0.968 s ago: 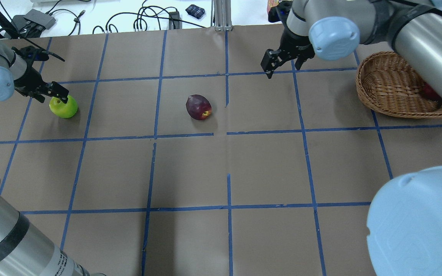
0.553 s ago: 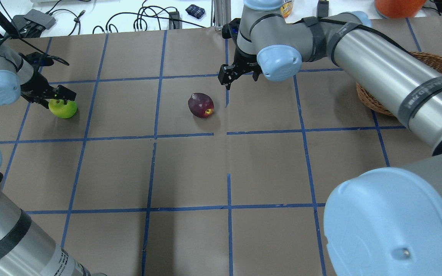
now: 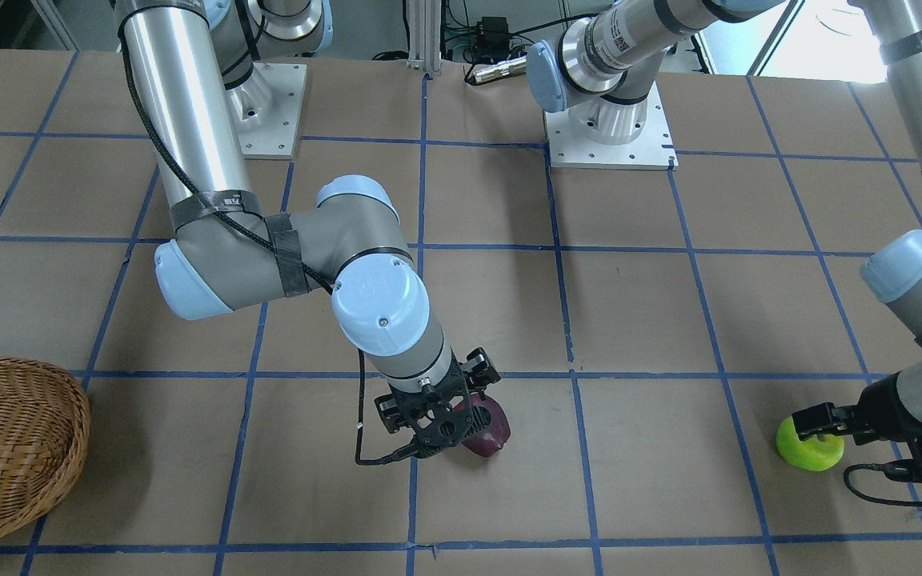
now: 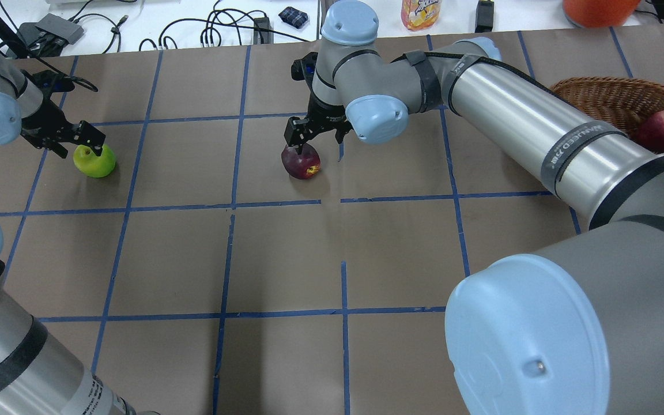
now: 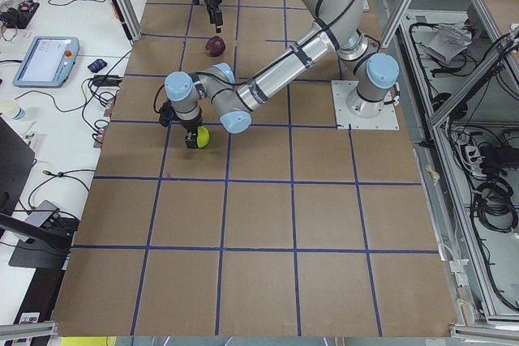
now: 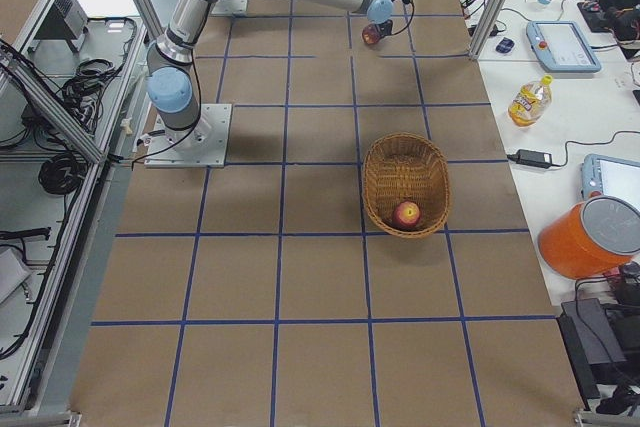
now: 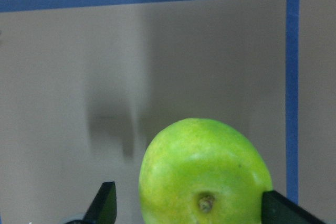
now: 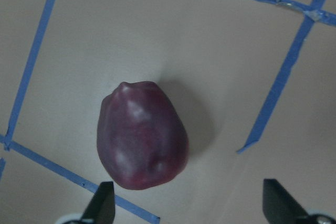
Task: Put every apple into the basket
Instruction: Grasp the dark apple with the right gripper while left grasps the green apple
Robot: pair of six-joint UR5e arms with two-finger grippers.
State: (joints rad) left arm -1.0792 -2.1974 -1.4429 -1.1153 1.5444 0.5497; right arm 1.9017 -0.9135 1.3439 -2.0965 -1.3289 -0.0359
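Observation:
The lime green apple (image 4: 95, 161) sits at the table's far left, also in the left wrist view (image 7: 205, 171). My left gripper (image 4: 81, 147) is open, with one finger on either side of it. The dark maroon apple (image 4: 303, 162) lies near the middle of the table. My right gripper (image 4: 314, 138) hangs open just above it. In the right wrist view the maroon apple (image 8: 142, 142) sits toward the left finger. The red apple (image 4: 660, 128) lies inside the wicker basket (image 4: 603, 98) at the far right.
My right arm's long forearm (image 4: 528, 132) stretches from the lower right across to the table's middle. Beyond the far edge are cables, a juice bottle (image 4: 418, 12) and an orange container (image 4: 597, 8). Blue tape lines grid the brown table.
My right gripper has swung left from beside the basket to just above the maroon apple, uncovering the basket and the red apple. My left gripper has stayed at the green apple.

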